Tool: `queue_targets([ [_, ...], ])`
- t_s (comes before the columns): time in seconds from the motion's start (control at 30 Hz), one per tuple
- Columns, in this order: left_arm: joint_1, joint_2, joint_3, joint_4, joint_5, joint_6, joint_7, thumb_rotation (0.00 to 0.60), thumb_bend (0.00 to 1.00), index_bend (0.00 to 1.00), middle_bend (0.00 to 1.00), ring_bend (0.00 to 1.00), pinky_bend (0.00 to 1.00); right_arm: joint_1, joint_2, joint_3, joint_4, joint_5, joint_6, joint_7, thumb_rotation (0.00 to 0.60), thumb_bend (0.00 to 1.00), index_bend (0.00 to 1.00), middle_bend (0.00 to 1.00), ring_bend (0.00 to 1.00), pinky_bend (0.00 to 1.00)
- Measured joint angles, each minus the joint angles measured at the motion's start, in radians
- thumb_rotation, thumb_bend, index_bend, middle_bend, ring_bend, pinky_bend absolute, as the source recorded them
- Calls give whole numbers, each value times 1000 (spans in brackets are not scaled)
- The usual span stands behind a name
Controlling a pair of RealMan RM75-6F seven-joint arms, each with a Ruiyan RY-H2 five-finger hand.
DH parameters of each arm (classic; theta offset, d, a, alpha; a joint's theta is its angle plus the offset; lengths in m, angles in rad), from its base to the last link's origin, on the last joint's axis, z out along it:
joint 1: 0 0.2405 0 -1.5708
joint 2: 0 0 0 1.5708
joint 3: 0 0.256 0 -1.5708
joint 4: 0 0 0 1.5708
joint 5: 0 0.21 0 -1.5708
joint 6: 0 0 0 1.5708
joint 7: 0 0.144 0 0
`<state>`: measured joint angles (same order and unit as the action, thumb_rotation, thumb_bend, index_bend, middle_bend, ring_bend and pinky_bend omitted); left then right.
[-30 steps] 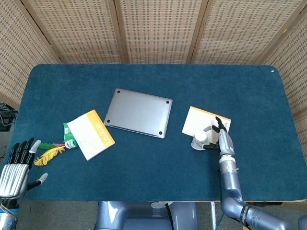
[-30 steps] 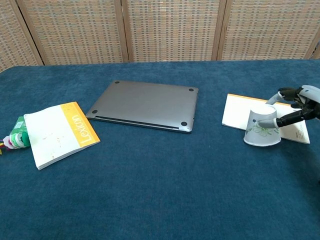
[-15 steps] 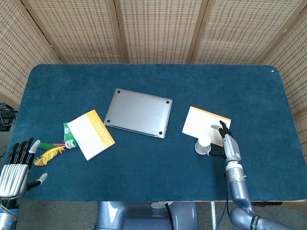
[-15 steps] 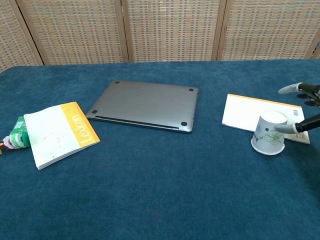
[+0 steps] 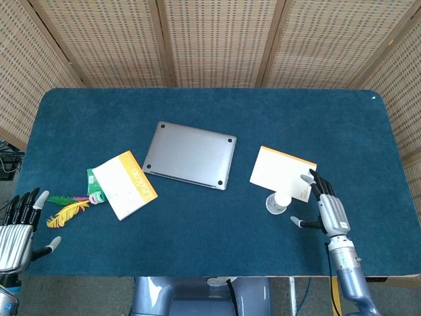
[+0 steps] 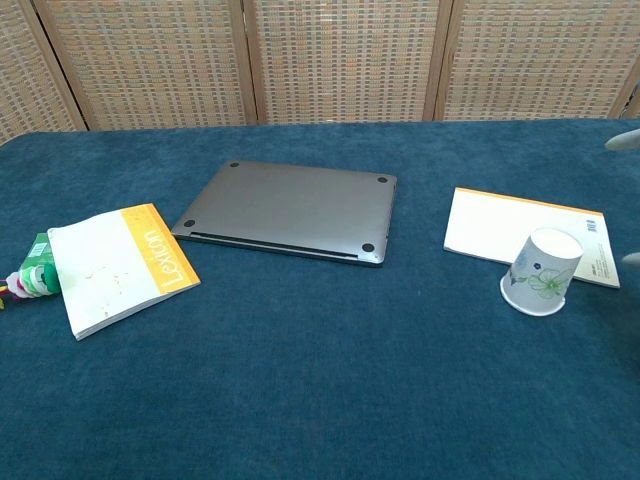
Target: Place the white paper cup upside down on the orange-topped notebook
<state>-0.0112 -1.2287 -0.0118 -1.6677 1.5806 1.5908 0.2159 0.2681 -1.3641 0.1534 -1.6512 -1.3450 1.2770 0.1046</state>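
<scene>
The white paper cup [image 6: 542, 272] with a green print stands upside down, its rim on the cloth just in front of the orange-topped notebook [image 6: 500, 226]. From the head view the cup [image 5: 281, 199] sits at the front edge of the notebook [image 5: 279, 167]. My right hand [image 5: 327, 207] is to the right of the cup, apart from it, fingers spread and holding nothing. My left hand [image 5: 14, 227] hangs open off the table's front left corner. In the chest view only fingertips [image 6: 622, 139] show at the right edge.
A closed grey laptop [image 5: 190, 155] lies mid-table. A white notebook with an orange "Lexicon" strip [image 5: 123, 184] lies at the left, beside a green packet [image 5: 96, 186] and coloured feathers [image 5: 68, 210]. The blue cloth table [image 5: 210, 243] ends well in front of the cup.
My right hand let go of the cup and drew back to the right and toward the table's front. The cup slid slightly forward and stood on the cloth just in front of the notebook's edge. The left hand stayed about where it was.
</scene>
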Motion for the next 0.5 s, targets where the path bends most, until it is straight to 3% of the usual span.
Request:
queue_targets([
  [0.3,-2,-2,-13,13,-22,-4,-7,600,191,0,0,0,0,-72,-2,-66,123,-165,215,-224,600,189,51,0,0,0],
  [0.5,-4,-7,-23,24,-43,-9,-11,600,191,0,0,0,0,-104,-9,-93,166,-207,258,-201,600,189,36,0,0,0],
])
